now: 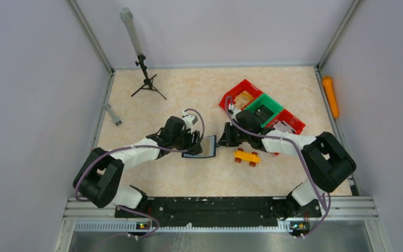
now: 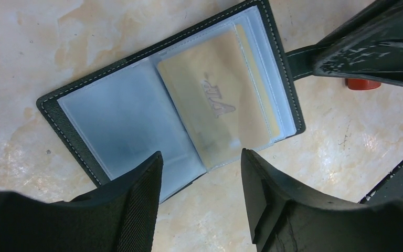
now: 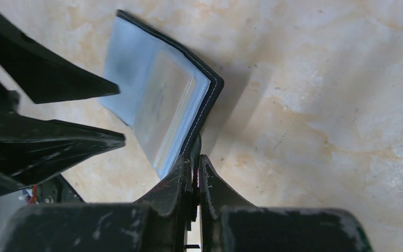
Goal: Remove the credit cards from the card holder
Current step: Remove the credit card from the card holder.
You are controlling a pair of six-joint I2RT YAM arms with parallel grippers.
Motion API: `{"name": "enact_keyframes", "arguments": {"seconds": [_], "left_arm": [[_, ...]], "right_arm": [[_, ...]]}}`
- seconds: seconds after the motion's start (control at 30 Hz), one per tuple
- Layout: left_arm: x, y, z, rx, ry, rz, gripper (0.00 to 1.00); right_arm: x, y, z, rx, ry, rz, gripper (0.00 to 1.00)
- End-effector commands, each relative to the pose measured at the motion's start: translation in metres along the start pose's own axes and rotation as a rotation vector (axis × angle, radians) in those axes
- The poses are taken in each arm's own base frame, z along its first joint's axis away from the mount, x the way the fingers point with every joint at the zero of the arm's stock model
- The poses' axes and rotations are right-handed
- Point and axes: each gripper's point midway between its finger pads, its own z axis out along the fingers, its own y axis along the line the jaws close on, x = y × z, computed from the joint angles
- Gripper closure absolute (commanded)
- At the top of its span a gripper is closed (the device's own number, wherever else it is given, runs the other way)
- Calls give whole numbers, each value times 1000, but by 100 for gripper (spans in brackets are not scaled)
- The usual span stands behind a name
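Note:
The black card holder (image 1: 201,146) lies open on the table between the two arms, its clear plastic sleeves up. In the left wrist view the card holder (image 2: 84,152) shows a tan card (image 2: 215,105) inside the right sleeve and a bluish sleeve (image 2: 120,121) on the left. My left gripper (image 2: 199,173) is open, its tips just at the holder's near edge, holding nothing. My right gripper (image 3: 197,160) is shut on the holder's strap tab at the right edge of the card holder (image 3: 210,100), which is tilted up on that side.
A yellow-orange toy brick car (image 1: 247,156) sits just right of the holder. Red and green bins (image 1: 262,107) stand behind the right arm. A small black tripod (image 1: 146,79) stands at the back left. An orange object (image 1: 330,96) lies against the right wall.

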Motion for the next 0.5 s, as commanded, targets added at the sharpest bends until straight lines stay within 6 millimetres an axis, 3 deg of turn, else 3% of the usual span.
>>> {"name": "enact_keyframes", "arguments": {"seconds": [0.0, 0.23, 0.47], "left_arm": [[-13, -7, 0, 23, -19, 31, 39], [-8, -9, 5, 39, 12, 21, 28], [-15, -14, -3, 61, -41, 45, 22]], "right_arm": [[-24, 34, -17, -107, -81, -18, 100], [-24, 42, -18, -144, -67, -26, 100], [-26, 48, -22, -166, -68, -31, 100]]}}
